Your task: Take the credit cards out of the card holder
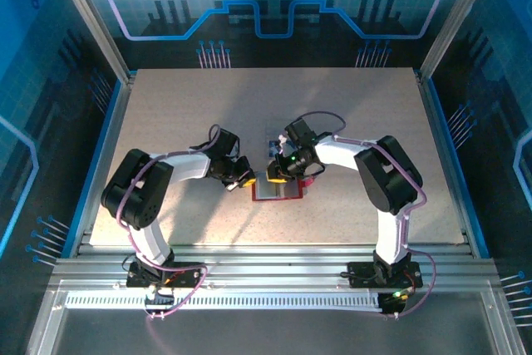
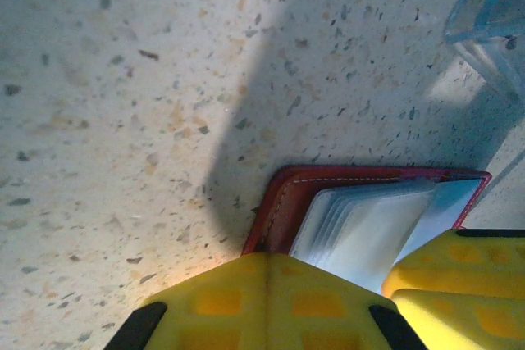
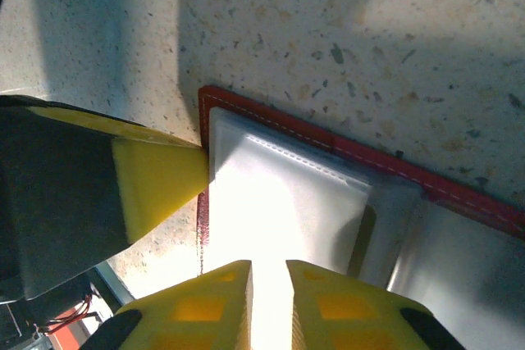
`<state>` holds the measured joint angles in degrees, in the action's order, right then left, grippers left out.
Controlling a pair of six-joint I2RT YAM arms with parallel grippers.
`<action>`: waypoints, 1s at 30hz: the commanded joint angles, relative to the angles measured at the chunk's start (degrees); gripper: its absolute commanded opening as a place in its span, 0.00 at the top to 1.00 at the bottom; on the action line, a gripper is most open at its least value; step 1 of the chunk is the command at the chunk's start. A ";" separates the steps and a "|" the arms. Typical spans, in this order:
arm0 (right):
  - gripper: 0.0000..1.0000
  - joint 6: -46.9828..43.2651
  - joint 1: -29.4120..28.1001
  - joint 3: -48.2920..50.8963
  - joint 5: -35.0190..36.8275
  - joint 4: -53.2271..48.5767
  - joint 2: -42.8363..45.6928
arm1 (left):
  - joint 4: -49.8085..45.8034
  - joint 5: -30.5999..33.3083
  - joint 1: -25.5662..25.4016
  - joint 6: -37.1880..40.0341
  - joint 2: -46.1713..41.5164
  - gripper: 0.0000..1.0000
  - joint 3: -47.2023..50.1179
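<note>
Bench (image 1: 166,114) open on my left, right and far side. Centre tight: my left fingers (image 2: 271,301) and right fingers (image 3: 205,309) crowd the card holder (image 1: 274,195) edge, nearly meeting. Clear plastic piece (image 2: 492,14) sits just behind it.

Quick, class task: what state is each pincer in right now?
Left pincer: closed, tips at the card holder red edge; a grip cannot be told.
Right pincer: narrow gap above the pockets; open or holding cannot be told.

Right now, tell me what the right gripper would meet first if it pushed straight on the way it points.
The pale inner pockets of the card holder, directly ahead of the right gripper. Its fingertips may be touching them; depth is unclear.
</note>
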<state>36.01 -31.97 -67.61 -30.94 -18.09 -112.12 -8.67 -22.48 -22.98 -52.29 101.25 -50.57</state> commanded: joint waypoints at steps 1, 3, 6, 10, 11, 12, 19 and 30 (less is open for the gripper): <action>0.79 -0.06 -0.80 -1.20 -1.68 -1.34 -1.17 | -1.23 -0.02 0.48 1.58 2.11 0.94 -1.02; 0.78 -0.05 -0.90 -1.28 -1.80 -1.50 -1.50 | -1.40 -0.02 0.49 1.67 2.43 0.94 -1.28; 0.77 -0.06 -0.95 -1.45 -1.44 -2.17 -1.78 | -1.49 -0.12 0.67 1.93 2.78 0.94 -1.62; 0.74 -0.89 -0.74 -1.74 0.66 -4.19 -1.32 | -1.80 -0.02 0.75 2.28 2.98 0.94 -1.91; 0.74 -0.95 -0.65 -1.57 1.14 -4.24 -0.95 | -1.87 -0.02 0.83 2.37 3.03 0.94 -1.91; 0.73 -1.02 -0.48 -1.32 1.53 -4.34 -0.66 | -1.88 -0.02 0.88 2.38 2.90 0.94 -1.77; 0.71 -1.71 1.37 0.66 2.38 -5.07 0.61 | -2.06 -0.20 1.36 2.72 3.01 0.94 -1.56; 0.71 0.49 3.85 5.47 -1.45 0.42 1.94 | -2.47 -0.38 1.46 2.60 1.77 0.93 -2.78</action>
<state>35.35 -28.80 -64.01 -31.48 -18.20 -110.80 -8.75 -24.08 -22.22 -50.54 102.83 -52.05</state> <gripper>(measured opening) 0.289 0.070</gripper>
